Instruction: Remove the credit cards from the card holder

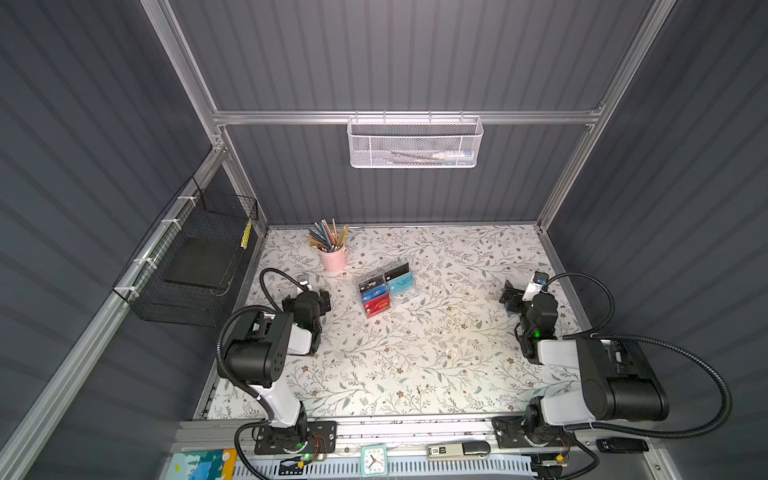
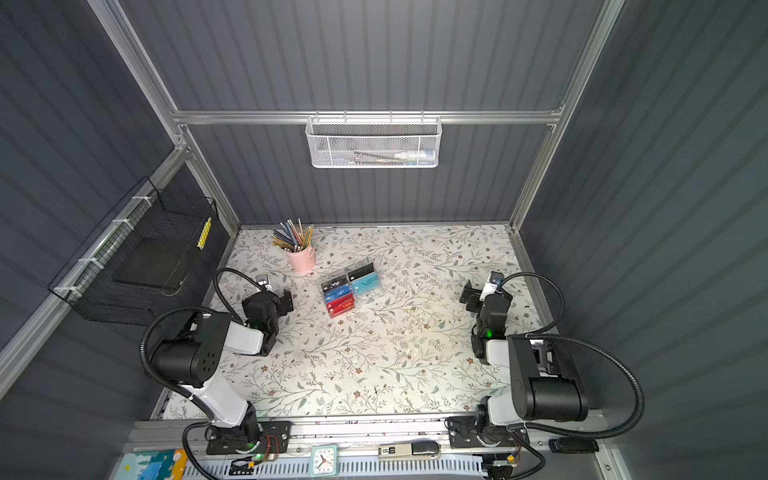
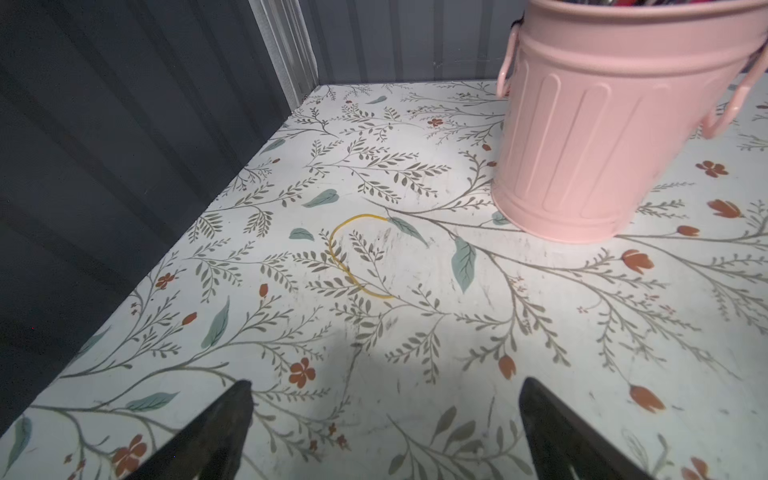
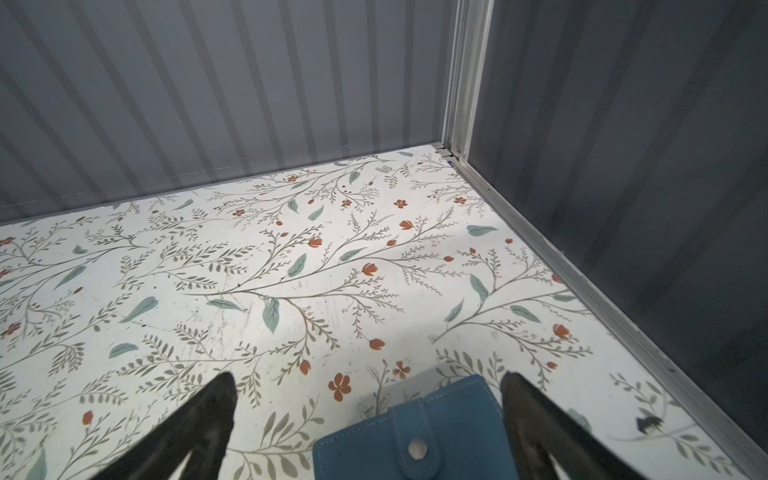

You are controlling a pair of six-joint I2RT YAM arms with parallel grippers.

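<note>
Looking for the card holder (image 4: 415, 436): found at 3 o'clock of the surface (image 1: 415, 365), flat, closed, snap tab (image 4: 417, 448) fastened, below the widely spread fingers of the right pincer (image 4: 368, 378), not gripped. No credit cards to see in the holder; probably inside, thin, stiff and slippery. Likely light, soft and bendable as a booklet, so better to pin the cover edge with one pincer and pull the tab with the other. Left pincer (image 3: 385, 382) also spread wide, empty, at 9 o'clock, near a yellow rubber band (image 3: 353, 253). Pink pencil cup (image 1: 333, 257) at 11 o'clock, clear rack of VIP cards (image 1: 384, 286) near centre. Flowered surface, grey ribbed walls (image 1: 374, 62), white mesh basket (image 1: 415, 143) at 12 o'clock.
</note>
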